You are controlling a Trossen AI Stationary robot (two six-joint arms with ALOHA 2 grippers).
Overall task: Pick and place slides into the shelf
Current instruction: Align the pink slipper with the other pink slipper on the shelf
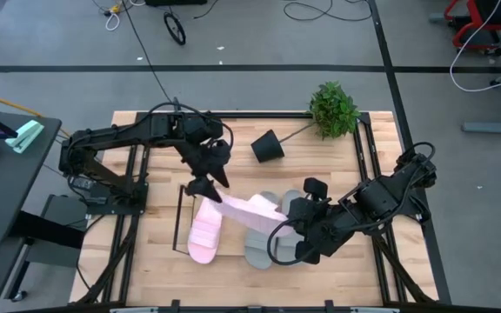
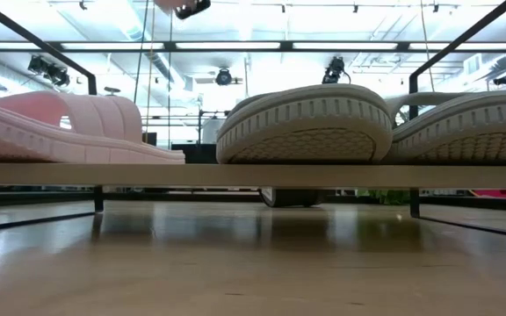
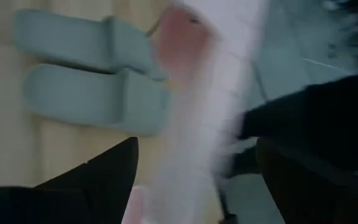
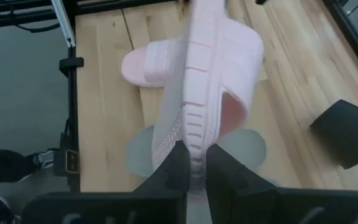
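Observation:
A pale pink slide (image 1: 249,209) hangs in the air between my two grippers, turned on its side. My right gripper (image 1: 283,228) is shut on its near-right end. My left gripper (image 1: 209,184) is open at the slide's other end (image 3: 197,112), one finger on either side; whether they touch it I cannot tell. The second pink slide (image 1: 205,235) lies flat on the shelf (image 1: 178,217). Beside it, the two grey slides (image 1: 261,248) also rest sole-down, partly hidden under my right arm. The low view shows the pink slide (image 2: 68,132) and the grey slides (image 2: 306,123) on the shelf's deck (image 2: 253,174). My right gripper pinches the pink slide's sole edge (image 4: 196,155) at one end between its two fingers (image 4: 178,168). The fingers reach along the slide's length. The slide is lifted clear, stands on its side with the tread (image 4: 191,106) showing, and stretches away toward my left gripper.
A small black pot (image 1: 268,146) lies tipped on the far part of the table, its green plant (image 1: 333,109) by the far right corner. Black rails (image 1: 379,174) frame the table. Bare wood lies between the shelf and the pot.

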